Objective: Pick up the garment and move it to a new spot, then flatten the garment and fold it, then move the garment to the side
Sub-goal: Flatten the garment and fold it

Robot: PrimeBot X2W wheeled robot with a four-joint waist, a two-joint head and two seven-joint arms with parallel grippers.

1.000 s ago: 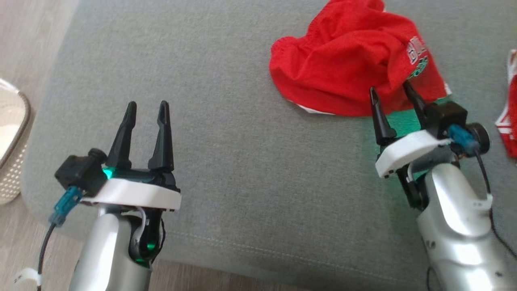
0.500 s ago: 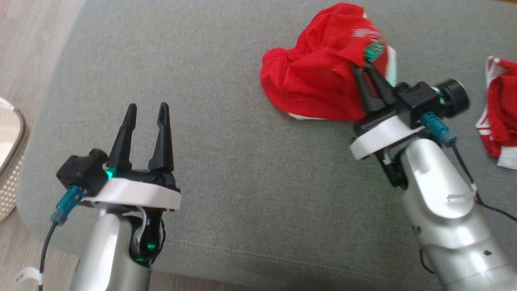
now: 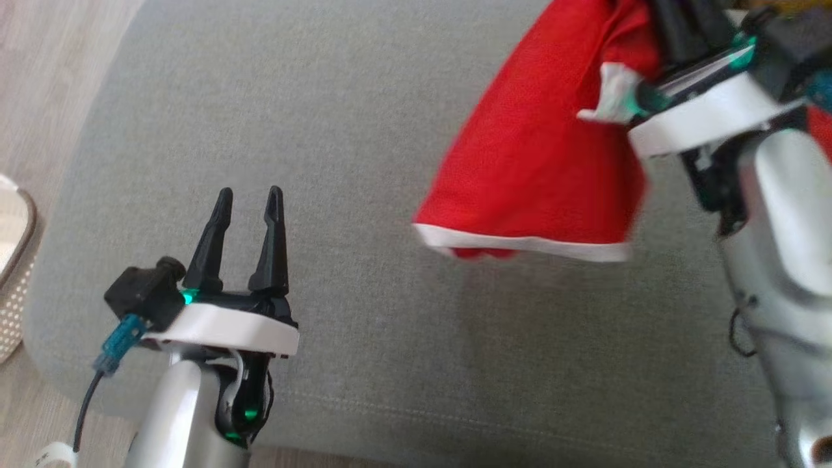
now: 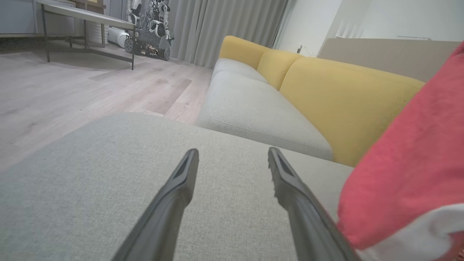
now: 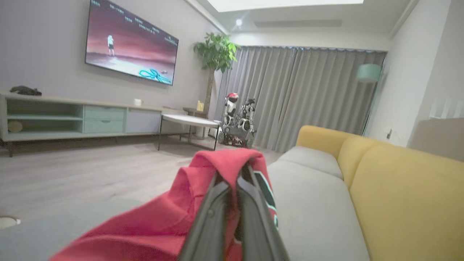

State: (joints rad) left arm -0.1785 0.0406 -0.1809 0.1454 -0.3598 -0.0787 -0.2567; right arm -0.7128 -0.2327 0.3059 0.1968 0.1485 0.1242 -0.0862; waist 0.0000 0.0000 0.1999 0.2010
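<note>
While our right gripper [image 5: 232, 183] is clamped on the top of the red garment [image 3: 539, 162], which seems to hang clear of the grey cushion [image 3: 312, 117] with its white hem lowest, we judge the pick-up-and-move step in hand. Our left gripper [image 3: 249, 195] hovers empty, fingers spread. Next we likely need a bare landing spot, then a second grasp for flattening. The green-and-white print beside the fingers is unreadable.

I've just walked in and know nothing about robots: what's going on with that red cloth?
The robot's right gripper is shut on a red mesh garment with a white hem, holding it up so it hangs over the wide grey fabric cushion. Its left gripper is open and empty, poised above the cushion near its front edge.
</note>
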